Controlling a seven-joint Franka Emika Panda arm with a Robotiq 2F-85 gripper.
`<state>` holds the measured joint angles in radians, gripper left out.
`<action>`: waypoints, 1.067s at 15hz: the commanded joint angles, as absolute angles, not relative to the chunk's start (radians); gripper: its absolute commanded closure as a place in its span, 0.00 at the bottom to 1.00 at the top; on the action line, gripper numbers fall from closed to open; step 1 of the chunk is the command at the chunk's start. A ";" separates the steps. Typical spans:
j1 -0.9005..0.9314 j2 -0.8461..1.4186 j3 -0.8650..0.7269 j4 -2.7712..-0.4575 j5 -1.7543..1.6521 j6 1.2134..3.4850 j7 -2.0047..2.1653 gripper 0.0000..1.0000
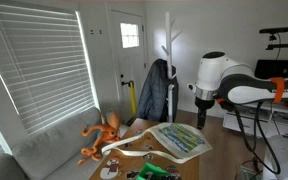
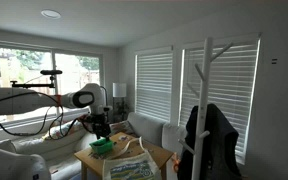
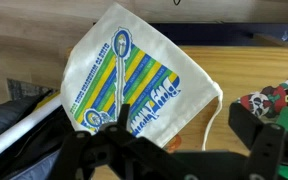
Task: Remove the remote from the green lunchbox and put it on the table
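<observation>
Gripper (image 1: 201, 112) hangs high above the tabletop (image 3: 34, 55), not near anything yet. In wrist view its fingers are spread wide w/ nothing between them, so released and empty.

Green lunchbox (image 1: 149, 172) sits on the near end of the tabletop, low in the exterior view, just beside the white printed tote bag (image 1: 179, 140). The orange plush octopus (image 1: 104, 133) is at the sofa (image 1: 44, 150) side, apart from the box. In an exterior view the lunchbox (image 2: 102, 146) lies below the gripper (image 2: 101, 128), a bit off to one side, can't tell how much. Remote: can't make it out at this res. Dark parts show in the box and it's prob one of them, but not sure.

Wrist cam looks down on the tote bag (image 3: 134, 80), not the box, and a red/green patterned item (image 3: 276, 100) is at the frame edge, unclear what.

Judged step: approach, nothing grasped, task barely begun.

To do it well:
- shift over until the box is centred in wrist view before going down
- keep fingers spread, line them across the remote's narrow side
- descend straight, don't clip the box wall
- lift clear of the rim, then set down on bare wood, not on the tote bag

Risks: the light box may drag along w/ the remote, and the tote bag may snag.
</observation>
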<state>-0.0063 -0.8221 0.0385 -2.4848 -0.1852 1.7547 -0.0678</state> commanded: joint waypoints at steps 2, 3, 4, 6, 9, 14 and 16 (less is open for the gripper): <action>0.006 -0.821 0.031 -2.481 -0.191 1.750 -0.061 0.00; 0.006 -0.821 0.031 -2.481 -0.191 1.750 -0.061 0.00; 0.006 -0.821 0.031 -2.481 -0.191 1.750 -0.061 0.00; 0.006 -0.821 0.031 -2.481 -0.191 1.750 -0.061 0.00; 0.019 -0.768 0.053 -2.471 -0.171 1.747 -0.039 0.00; 0.164 -0.580 0.160 -2.432 0.019 1.808 0.002 0.00; 0.204 -0.516 0.206 -2.421 0.045 1.851 0.020 0.00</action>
<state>0.1513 -0.6280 0.1504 -2.4715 -0.0058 1.8170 -0.0168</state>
